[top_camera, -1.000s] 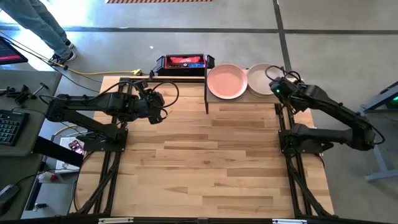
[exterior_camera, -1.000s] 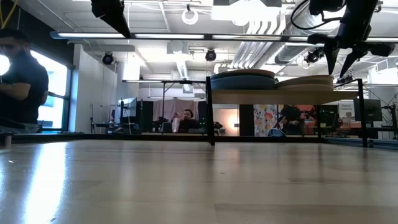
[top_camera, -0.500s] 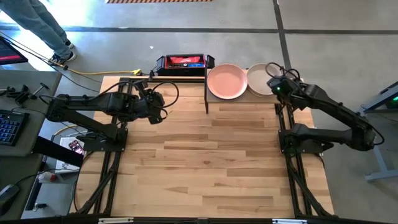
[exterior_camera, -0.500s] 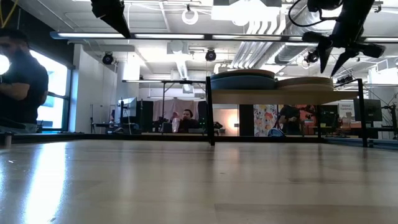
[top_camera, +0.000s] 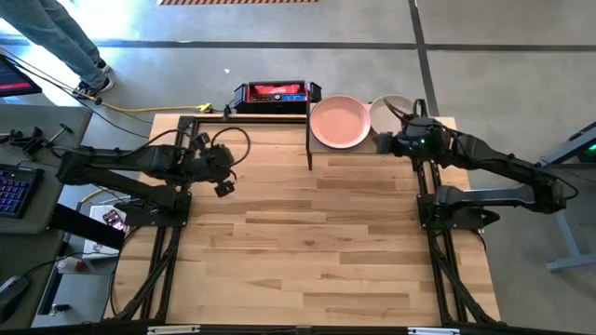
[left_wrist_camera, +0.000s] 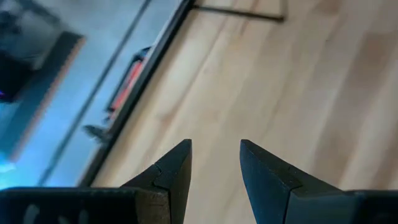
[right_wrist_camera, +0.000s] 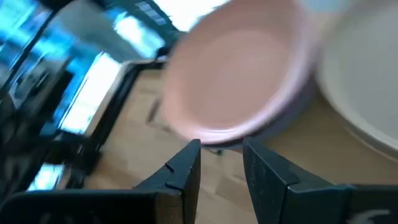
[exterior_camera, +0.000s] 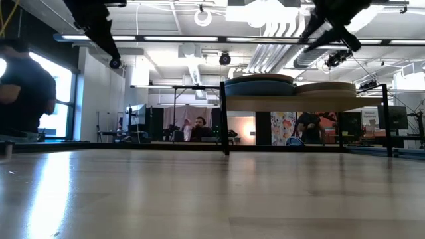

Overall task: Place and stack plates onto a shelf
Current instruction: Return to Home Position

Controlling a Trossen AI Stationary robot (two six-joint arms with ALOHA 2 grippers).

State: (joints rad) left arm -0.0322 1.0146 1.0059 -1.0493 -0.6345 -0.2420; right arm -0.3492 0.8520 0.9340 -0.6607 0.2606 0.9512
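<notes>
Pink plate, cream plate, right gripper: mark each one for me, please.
pink plate (top_camera: 339, 122): high view, centre of its dish.
cream plate (top_camera: 387, 112): high view, bare part of its dish, clear of the arm.
right gripper (right_wrist_camera: 221, 144): right wrist view, midway between its open fingertips.

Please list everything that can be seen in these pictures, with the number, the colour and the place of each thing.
pink plate: one, pink, top of the shelf stack nearer the table's middle
blue plate: one, blue, lower in that stack
cream plate: one, cream, top of the other stack
shelf: one, light wood with black posts, table's far edge
table: one, light wood
box: one, red and black, beyond the table's far edge
keyboard: one, dark, desk beside the left arm
person: one, dark shirt, beyond the table
left gripper: open, empty, above bare table
right gripper: open, empty, by the shelf's front
</notes>
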